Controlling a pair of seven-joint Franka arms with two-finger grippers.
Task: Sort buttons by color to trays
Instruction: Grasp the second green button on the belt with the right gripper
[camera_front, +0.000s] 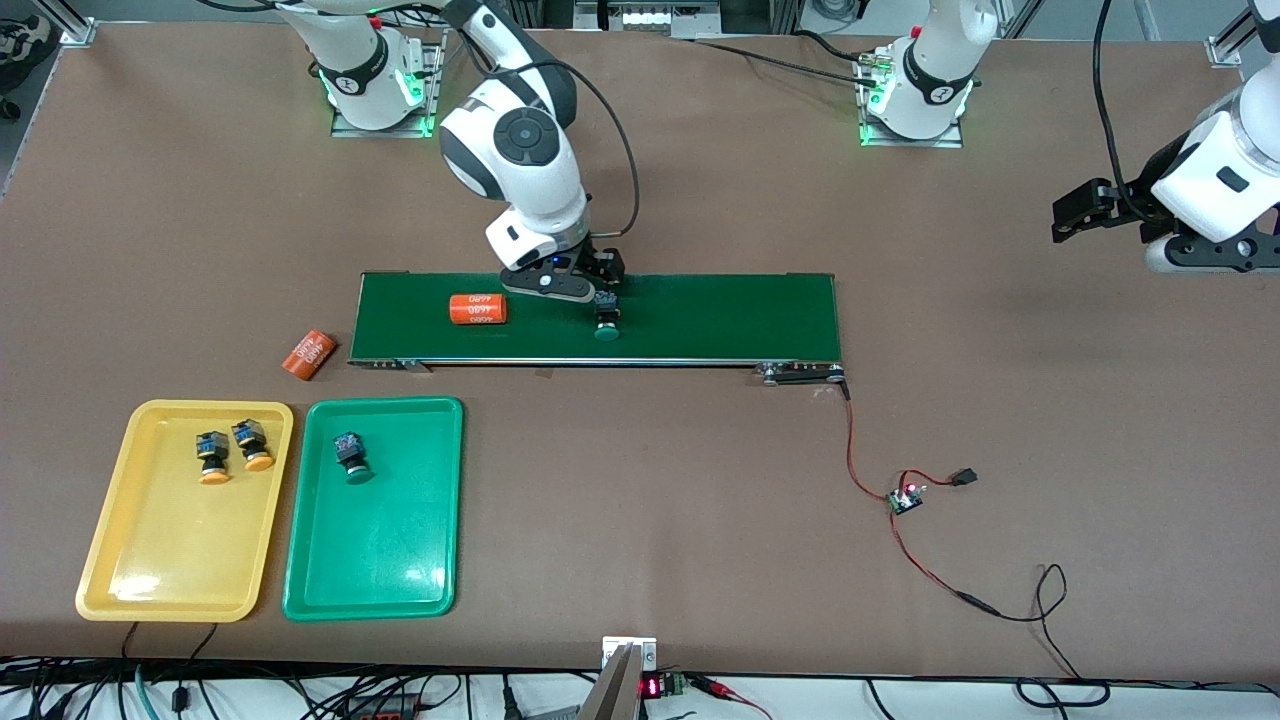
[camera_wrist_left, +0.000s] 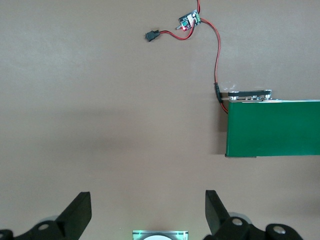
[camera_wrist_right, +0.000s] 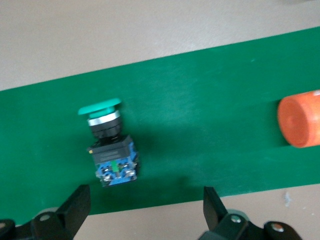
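Brown tabletop (camera_front: 640, 520); dark-green conveyor belt (camera_front: 700, 318); orange cylinders (camera_front: 478, 309) with white numbers; yellow tray (camera_front: 110, 530), green tray (camera_front: 400, 560); buttons (camera_front: 606, 322) black-blue, caps green or yellow-orange.

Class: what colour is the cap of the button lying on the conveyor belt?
Green; the button shows best in the right wrist view.

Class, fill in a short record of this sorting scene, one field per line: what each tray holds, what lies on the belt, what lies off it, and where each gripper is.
yellow tray: two yellow-capped buttons
green tray: one green-capped button
conveyor belt: another green-capped button, not yet sorted; one orange cylinder
off the belt: second orange cylinder, on the table above the trays' end
right gripper: open, over the belt's green-capped button
left gripper: open, waiting over bare table at the left arm's end
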